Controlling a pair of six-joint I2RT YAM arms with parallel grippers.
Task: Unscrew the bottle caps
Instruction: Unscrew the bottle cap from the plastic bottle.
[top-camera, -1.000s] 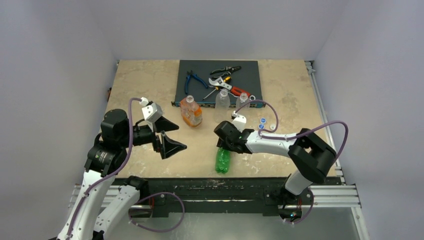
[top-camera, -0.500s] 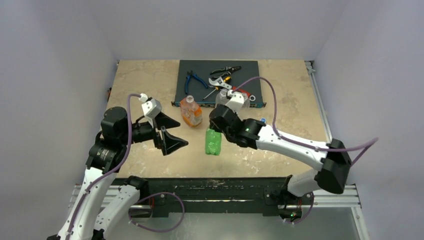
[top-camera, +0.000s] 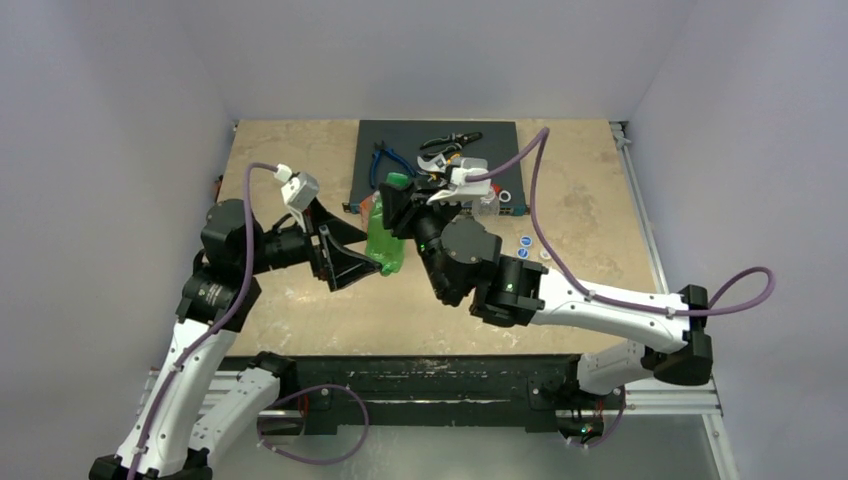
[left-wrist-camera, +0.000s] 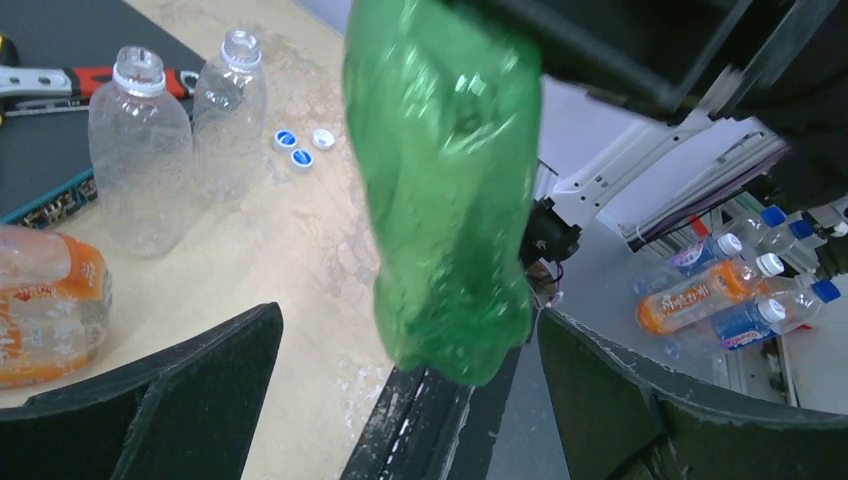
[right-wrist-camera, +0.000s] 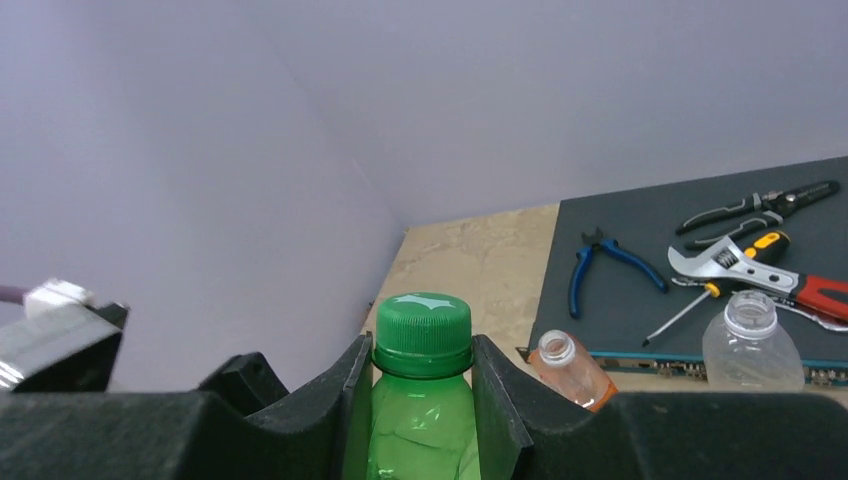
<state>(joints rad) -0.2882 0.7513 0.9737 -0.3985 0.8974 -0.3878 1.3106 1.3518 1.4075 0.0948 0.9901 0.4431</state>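
Note:
My right gripper (right-wrist-camera: 422, 372) is shut on the neck of the green bottle (right-wrist-camera: 420, 430), just under its green cap (right-wrist-camera: 422, 325), which sits screwed on. In the top view the right gripper (top-camera: 405, 205) holds this bottle (top-camera: 385, 245) upright above the table. My left gripper (top-camera: 350, 248) is open; the bottle's lower end (left-wrist-camera: 440, 190) hangs between its wide fingers (left-wrist-camera: 200, 380) without touching them. Three loose caps, two blue and one white, lie on the table. Two clear bottles (left-wrist-camera: 140, 150) and the orange-label bottle (left-wrist-camera: 45, 300) stand with open mouths.
A dark mat (top-camera: 500, 140) at the back carries blue pliers (top-camera: 385, 157), a wrench (top-camera: 440, 160) and other hand tools. The clear bottles stand along its front edge. The table's front edge (left-wrist-camera: 410, 420) runs well in front of the hanging bottle.
The right arm has lifted the green bottle off the table near the front and carried it up and left, to between the left gripper's fingers. The left arm shifted only slightly.

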